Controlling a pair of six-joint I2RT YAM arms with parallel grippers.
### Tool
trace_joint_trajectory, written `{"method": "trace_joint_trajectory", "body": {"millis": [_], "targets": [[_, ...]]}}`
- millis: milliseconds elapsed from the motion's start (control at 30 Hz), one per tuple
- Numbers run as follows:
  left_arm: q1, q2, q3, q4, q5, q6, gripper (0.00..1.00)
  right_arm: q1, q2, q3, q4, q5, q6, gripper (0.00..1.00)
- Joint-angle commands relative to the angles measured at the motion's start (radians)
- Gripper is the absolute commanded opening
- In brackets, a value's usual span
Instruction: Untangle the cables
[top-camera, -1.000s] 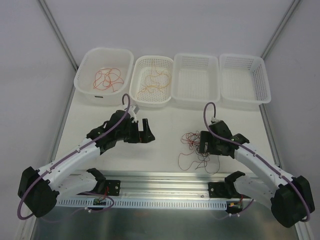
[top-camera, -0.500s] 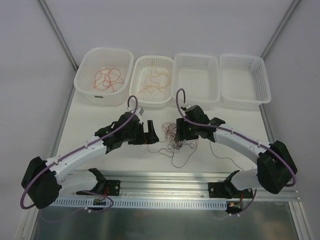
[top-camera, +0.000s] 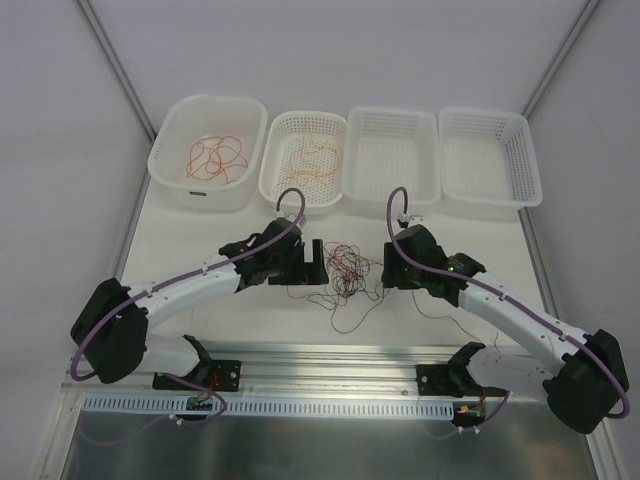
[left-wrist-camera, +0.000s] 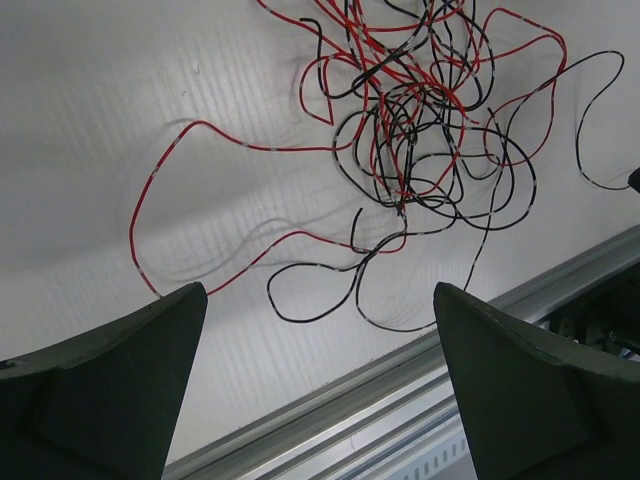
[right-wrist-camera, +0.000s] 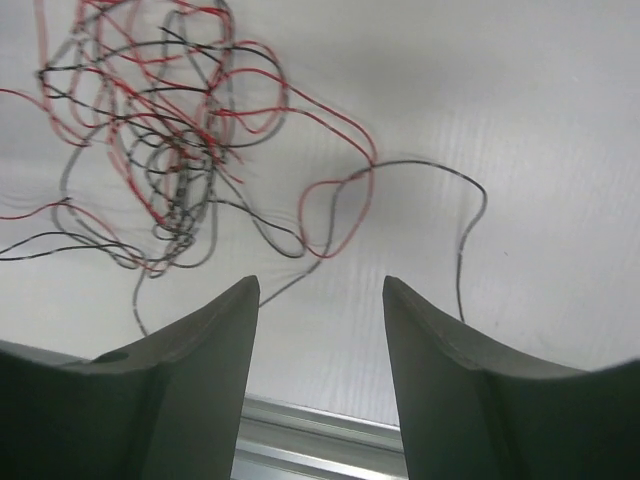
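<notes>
1. Red and black cables (top-camera: 345, 265) (left-wrist-camera: 420, 110) (right-wrist-camera: 170, 150) lie tangled mid-table, with strands trailing toward its near edge.
2. Your left gripper (top-camera: 318, 262) (left-wrist-camera: 315, 300), just left of them, gapes wide.
3. Your right gripper (top-camera: 388, 268) (right-wrist-camera: 320, 285), just right of them, stands half-spread, clasping nothing.

Thin glossy cables (left-wrist-camera: 420, 130) lie on a matt white table (left-wrist-camera: 100, 100); baskets (top-camera: 390, 200) look like white plastic, rail (top-camera: 330, 352) brushed metal.

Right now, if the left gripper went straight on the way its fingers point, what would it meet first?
The tangle of thin red and black wires: its loose outer loops lie just ahead of the open left gripper. Its height is unclear, so it might pass over them.
</notes>
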Motion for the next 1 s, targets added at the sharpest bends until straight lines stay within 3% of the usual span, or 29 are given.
{"method": "trace_joint_trajectory", "body": {"millis": [0, 167, 333, 633, 967], "targets": [[-0.014, 0.056, 0.105, 0.022, -0.020, 0.026, 0.98, -0.044, -0.032, -0.040, -0.081, 0.106, 0.063, 0.56], [-0.023, 0.170, 0.208, 0.022, -0.037, 0.032, 0.98, -0.127, -0.046, -0.056, -0.065, 0.148, 0.097, 0.60], [-0.045, 0.291, 0.320, 0.023, -0.069, 0.057, 0.99, -0.225, 0.035, -0.025, -0.001, 0.083, 0.036, 0.60], [-0.080, 0.471, 0.391, 0.011, -0.120, 0.057, 0.97, -0.238, 0.153, -0.054, 0.030, -0.018, -0.027, 0.60], [-0.079, 0.486, 0.392, 0.002, -0.135, 0.043, 0.90, -0.201, 0.078, -0.014, 0.079, -0.124, -0.170, 0.57]]}}
